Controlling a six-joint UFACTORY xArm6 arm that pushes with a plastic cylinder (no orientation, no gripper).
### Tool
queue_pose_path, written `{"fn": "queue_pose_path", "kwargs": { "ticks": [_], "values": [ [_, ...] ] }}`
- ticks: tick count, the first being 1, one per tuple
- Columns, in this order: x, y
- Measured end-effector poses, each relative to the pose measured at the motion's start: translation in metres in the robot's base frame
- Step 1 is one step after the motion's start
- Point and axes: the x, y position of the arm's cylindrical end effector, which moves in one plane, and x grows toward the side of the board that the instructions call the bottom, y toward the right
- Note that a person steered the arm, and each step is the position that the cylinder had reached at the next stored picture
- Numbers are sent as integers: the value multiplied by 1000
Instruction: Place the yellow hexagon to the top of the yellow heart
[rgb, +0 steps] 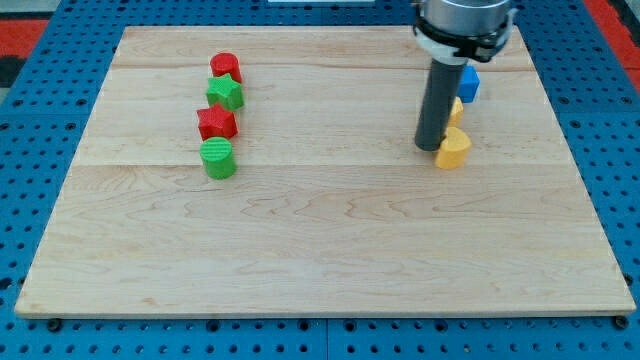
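The arm carries no jaws, only a dark rod. Its tip (430, 147) rests on the wooden surface (330, 240), touching the left side of the yellow heart (454, 148). A second yellow block (456, 108), its shape mostly hidden behind the rod, sits just above, below a blue block (469, 84). Well apart to the tip's left, a column runs: red block (226, 68), green star (225, 93), red star (216, 123), green cylinder (217, 158).

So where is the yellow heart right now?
The yellow heart sits in the view's upper right, just right of my tip, below another yellow block.
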Motion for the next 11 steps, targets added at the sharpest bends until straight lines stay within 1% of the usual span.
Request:
{"fn": "queue_pose_path", "kwargs": {
  "ticks": [1,2,3,4,5,7,8,9,10,11],
  "values": [
    [14,12],
    [16,-18],
    [-2,-51],
    [-33,-50],
    [-41,-53],
    [-75,-29],
    [-72,3],
    [-43,11],
    [-40,-8],
    [-20,-13]
  ]
}}
